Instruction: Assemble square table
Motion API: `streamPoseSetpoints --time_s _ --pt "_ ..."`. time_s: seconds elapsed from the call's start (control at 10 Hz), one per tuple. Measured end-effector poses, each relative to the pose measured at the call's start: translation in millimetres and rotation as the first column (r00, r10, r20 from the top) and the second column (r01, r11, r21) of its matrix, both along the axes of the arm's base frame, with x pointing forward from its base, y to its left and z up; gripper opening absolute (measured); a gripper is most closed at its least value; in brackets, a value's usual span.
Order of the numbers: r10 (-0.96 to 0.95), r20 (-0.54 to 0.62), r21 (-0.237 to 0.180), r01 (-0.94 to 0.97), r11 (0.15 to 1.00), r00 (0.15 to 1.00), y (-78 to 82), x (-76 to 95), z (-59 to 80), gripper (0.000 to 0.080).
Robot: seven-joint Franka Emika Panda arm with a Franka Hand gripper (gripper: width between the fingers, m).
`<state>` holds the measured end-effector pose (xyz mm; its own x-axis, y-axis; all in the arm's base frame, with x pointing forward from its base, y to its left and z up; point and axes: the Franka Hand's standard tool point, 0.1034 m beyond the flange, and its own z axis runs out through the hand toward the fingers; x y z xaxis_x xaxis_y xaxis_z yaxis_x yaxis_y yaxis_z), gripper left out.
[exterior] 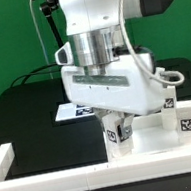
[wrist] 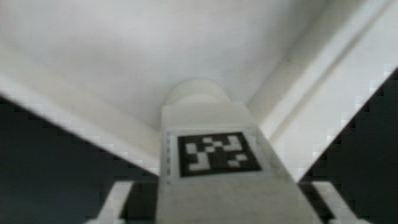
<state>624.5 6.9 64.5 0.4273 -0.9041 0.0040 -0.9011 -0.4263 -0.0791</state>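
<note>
Close up, a white robot arm reaches down over a black table, its gripper (exterior: 116, 123) clenched around a small white leg (exterior: 117, 132) that carries a black-and-white tag. From the wrist view, the leg (wrist: 214, 140) stands straight out between the two fingers (wrist: 121, 200), tag facing the camera, so the grasp looks firm and centred. Directly beneath the leg lies the white square tabletop (exterior: 142, 141), flat on the table and pushed against a long white border rail (exterior: 107, 173) that runs along the tabletop's near edge, probably so the panel cannot slide while parts are fitted. The leg's lower end sits at or just above the tabletop's surface; I cannot tell whether it touches. More tagged legs (exterior: 179, 117) stand upright on the tabletop's far side, toward the exterior view's right. Behind the tabletop, the marker board (exterior: 74, 111) lies flat. The leg appears held upright to meet a corner hole.
</note>
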Motion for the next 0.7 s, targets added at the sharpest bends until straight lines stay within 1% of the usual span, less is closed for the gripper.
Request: streamPoseSetpoints --time_s 0.1,0.2,0.4,0.6,0.7 --pt "-0.21 -0.026 0.04 0.21 0.977 0.977 3.1 1.4 -0.4 0.029" --pt "-0.292 -0.029 0.062 0.293 0.954 0.956 2.6 2.7 -1.2 0.029" --pt "-0.405 -0.035 0.071 0.406 0.911 0.914 6.7 3.1 -1.2 0.029" --pt "-0.4 -0.03 0.068 0.401 0.914 0.916 5.8 3.3 -1.0 0.0296" --pt "-0.344 -0.012 0.065 0.344 0.937 0.939 6.5 4.7 -0.7 0.0296"
